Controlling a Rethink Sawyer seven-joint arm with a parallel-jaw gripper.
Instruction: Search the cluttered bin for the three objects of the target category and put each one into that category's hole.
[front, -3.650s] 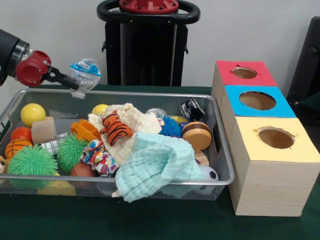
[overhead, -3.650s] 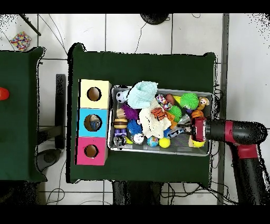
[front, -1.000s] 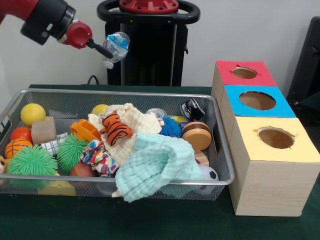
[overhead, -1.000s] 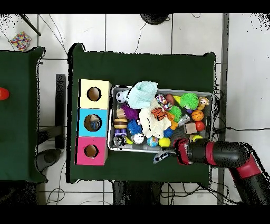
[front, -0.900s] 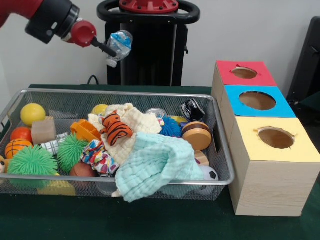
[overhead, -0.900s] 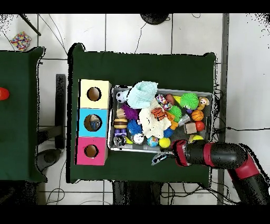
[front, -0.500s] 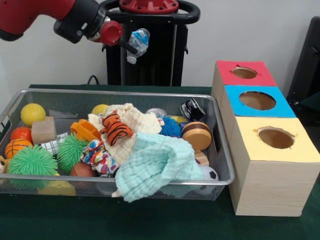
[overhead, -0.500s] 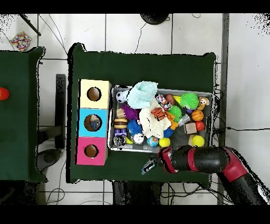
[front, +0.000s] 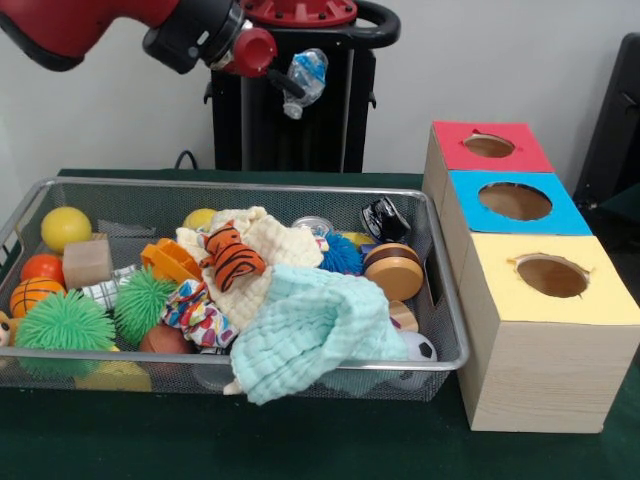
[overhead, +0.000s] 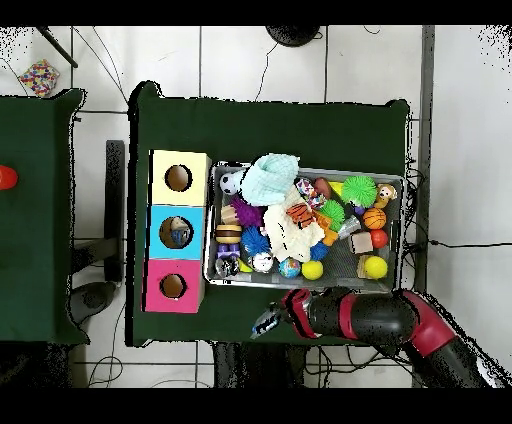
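While the gripper (front: 297, 82) fingers pinch a clear plastic bottle (front: 305, 70) above the bin (front: 440, 290) far rim, open air reaches the red box (front: 489, 147).

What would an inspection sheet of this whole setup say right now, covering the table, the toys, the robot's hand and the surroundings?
Surface: green table, bare in front.
Job's things: wire bin full of toys; three-hole box, tops red, blue, yellow; something sits in the blue hole.
Clutter: mint cloth, tiger toy, spiky green balls, yellow ball, wooden yo-yo.
Grippers: gripper, raised behind the bin, jaws shut on a crumpled clear plastic bottle.
Cables: on the tiled floor.
Surroundings: second green table.
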